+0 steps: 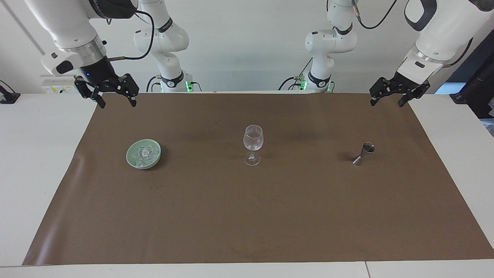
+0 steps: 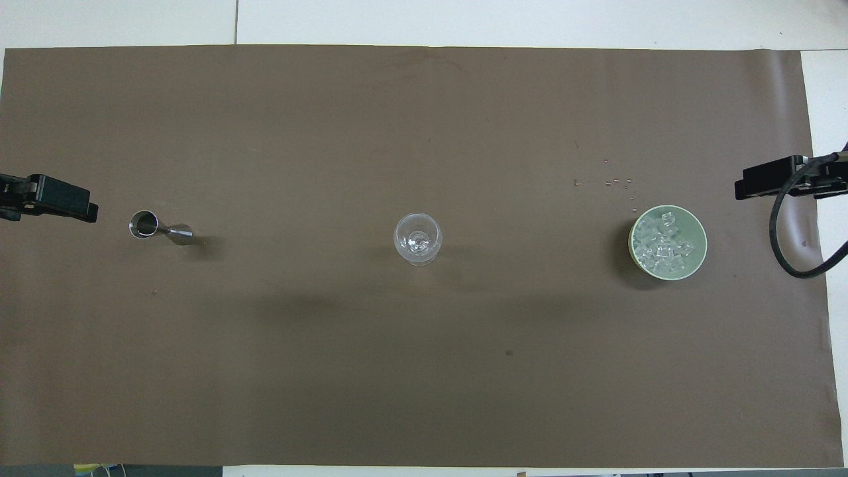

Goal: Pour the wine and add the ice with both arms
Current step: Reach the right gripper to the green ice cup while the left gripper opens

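Green bowl (image 1: 143,153) of ice (image 1: 144,154) sits on the mat, well clear of my right gripper (image 1: 114,101), fingers spread. My left gripper (image 1: 386,101) hangs empty too, fingers apart, over the mat's edge up from the jigger (image 1: 363,153).

No text, label, brand name, number or sign can be read on anything in either view. Small round marks are seen on the black bands of the two arm bases (image 1: 172,82) at the robots' end of the table, but what is printed there cannot be made out.
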